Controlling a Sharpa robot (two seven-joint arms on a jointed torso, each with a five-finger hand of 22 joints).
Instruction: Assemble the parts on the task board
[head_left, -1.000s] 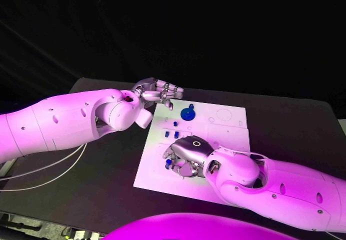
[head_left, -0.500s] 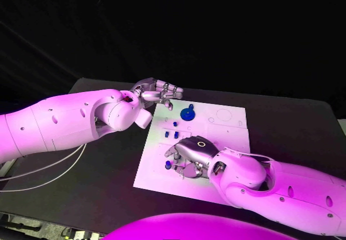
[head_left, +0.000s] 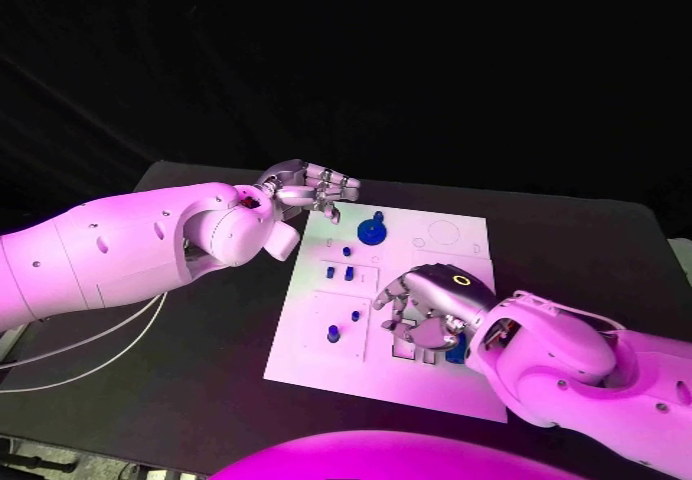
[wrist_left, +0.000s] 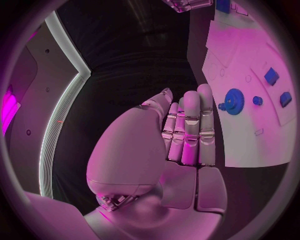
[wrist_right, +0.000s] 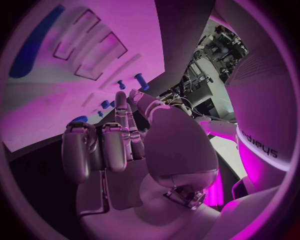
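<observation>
Task board (head_left: 433, 380): flat white plate, mid-table, shallow rectangular recesses. Left wrist view resolves toothed blue gear (wrist_left: 234, 101) on board; head view gives round blob (head_left: 372, 233). Left hand (head_left: 307, 188) off board's far corner, fingers straight and together, holding nothing. Right hand (head_left: 428, 312) over board, fingers curled down; grip uncertain. Small blue parts (head_left: 335, 334) nearby.
</observation>
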